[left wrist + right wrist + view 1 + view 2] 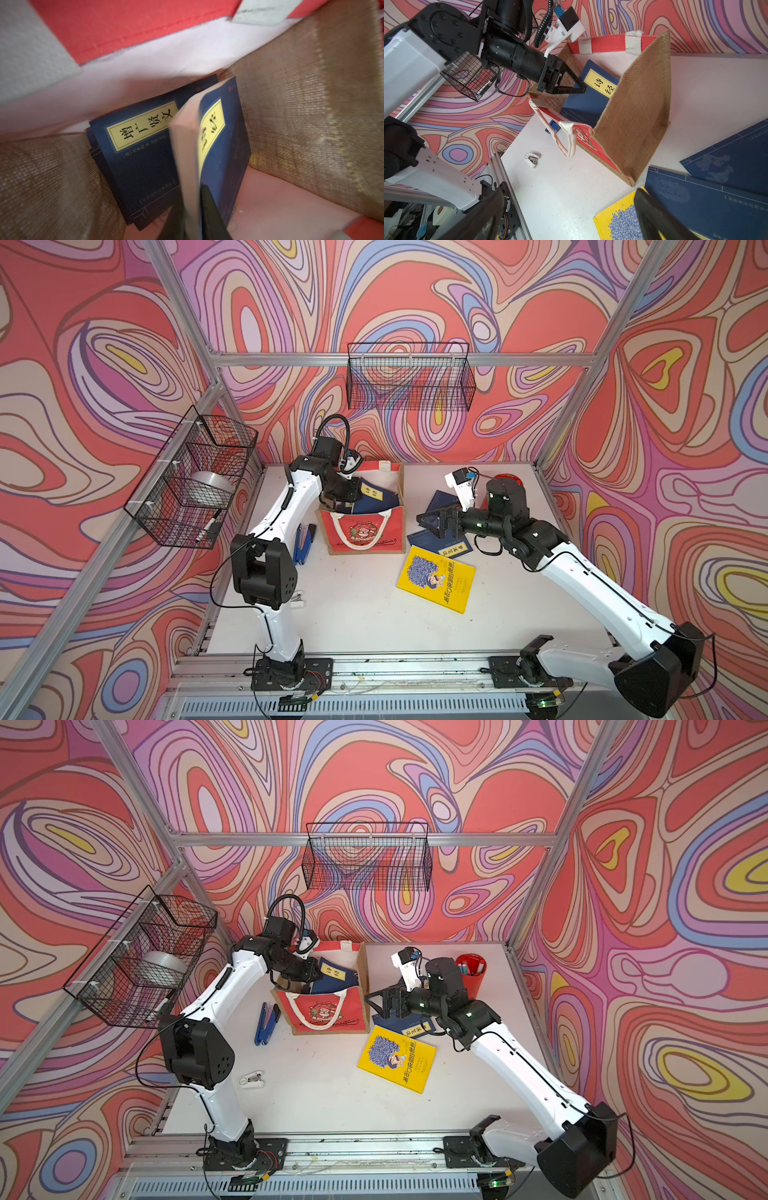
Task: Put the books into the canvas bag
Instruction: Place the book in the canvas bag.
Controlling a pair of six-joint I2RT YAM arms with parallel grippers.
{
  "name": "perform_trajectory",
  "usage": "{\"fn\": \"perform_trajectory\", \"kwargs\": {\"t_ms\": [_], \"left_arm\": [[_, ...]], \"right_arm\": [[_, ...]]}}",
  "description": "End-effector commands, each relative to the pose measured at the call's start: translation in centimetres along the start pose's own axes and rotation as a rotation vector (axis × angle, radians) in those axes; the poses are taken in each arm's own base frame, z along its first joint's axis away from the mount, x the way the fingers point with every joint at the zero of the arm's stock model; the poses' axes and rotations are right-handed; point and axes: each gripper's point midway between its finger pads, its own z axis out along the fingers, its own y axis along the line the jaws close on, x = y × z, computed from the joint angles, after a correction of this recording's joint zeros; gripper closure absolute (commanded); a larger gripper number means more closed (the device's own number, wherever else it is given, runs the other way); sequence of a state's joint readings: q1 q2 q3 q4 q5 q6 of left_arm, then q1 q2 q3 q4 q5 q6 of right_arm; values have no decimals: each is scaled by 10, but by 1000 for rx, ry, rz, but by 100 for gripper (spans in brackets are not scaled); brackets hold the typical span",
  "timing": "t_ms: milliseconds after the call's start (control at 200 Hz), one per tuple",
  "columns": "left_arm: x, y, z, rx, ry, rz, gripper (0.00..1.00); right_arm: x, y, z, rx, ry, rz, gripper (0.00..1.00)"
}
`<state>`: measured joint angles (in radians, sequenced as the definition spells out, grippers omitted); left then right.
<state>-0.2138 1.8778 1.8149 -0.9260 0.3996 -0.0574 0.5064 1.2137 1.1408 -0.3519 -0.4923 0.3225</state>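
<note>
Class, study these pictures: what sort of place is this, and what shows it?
Probably a robot test cell: aluminium frame, swirl-printed backdrop walls, left arm and right arm bolted to a rail.

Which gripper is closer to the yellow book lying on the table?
Right. The right gripper hovers just beyond the yellow book's far edge, over the navy books; the left gripper is farther off, reaching into the canvas bag.

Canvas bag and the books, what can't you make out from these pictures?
- Left gripper: its fingers are blurred and cut off in the left wrist view, so whether it holds a book is unclear.
- Canvas bag: anything under its top two navy books is mostly hidden by them.
- Navy books on the table: the right gripper covers them in both top views; number unclear.
</note>
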Motion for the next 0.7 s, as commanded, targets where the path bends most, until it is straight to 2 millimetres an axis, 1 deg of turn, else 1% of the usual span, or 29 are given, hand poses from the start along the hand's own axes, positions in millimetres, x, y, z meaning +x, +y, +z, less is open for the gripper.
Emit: {"fn": "perform_trajectory", "kwargs": {"t_ms": [0, 60, 100, 180, 240, 270, 290, 316, 331, 336, 341, 346, 376, 416, 501, 561, 601, 696], "left_arm": [[-1, -4, -12, 12, 6, -1, 57], [-7, -6, -22, 10, -34, 9, 47], [-12, -9, -31, 9, -65, 19, 43], [-21, -15, -53, 7, -116, 42, 42], [-27, -26, -74, 24, -164, 65, 41], [-29, -32, -84, 36, -189, 73, 38], [-29, -37, -90, 50, -204, 77, 30], [-30, -42, -99, 65, -224, 85, 26], [-30, -46, -105, 75, -238, 91, 16], [-29, -47, -105, 79, -236, 90, 10], [-29, -48, -107, 82, -241, 91, 6], [-29, -49, -108, 84, -242, 91, 3], [-27, -56, -119, 103, -264, 101, 0], [-24, -63, -129, 123, -279, 106, 0], [-7, -85, -143, 203, -281, 133, 0], [14, -107, -145, 289, -252, 182, 0], [32, -122, -142, 347, -224, 221, 0], [75, -142, -128, 383, -172, 291, 0]], "right_arm": [[5, 0, -1, 5, 4, -12, 1], [7, -1, -3, 13, 6, -11, 2], [9, -2, -4, 19, 10, -9, 2], [16, -7, -6, 45, 23, 0, 2], [27, -15, -6, 79, 45, 18, 2], [33, -21, -6, 102, 57, 31, 2], [38, -25, -6, 118, 67, 40, 2], [45, -31, -6, 141, 82, 52, 2], [49, -33, -6, 152, 93, 60, 2], [51, -34, -6, 155, 96, 62, 2], [52, -35, -6, 158, 100, 64, 2], [54, -36, -6, 161, 105, 66, 2], [62, -41, -7, 182, 123, 81, 2], [72, -46, -8, 204, 140, 99, 2], [94, -57, -13, 248, 164, 140, 2], [109, -63, -18, 281, 184, 170, 1], [119, -68, -23, 309, 205, 192, 2], [146, -78, -35, 379, 260, 243, 2]]}}
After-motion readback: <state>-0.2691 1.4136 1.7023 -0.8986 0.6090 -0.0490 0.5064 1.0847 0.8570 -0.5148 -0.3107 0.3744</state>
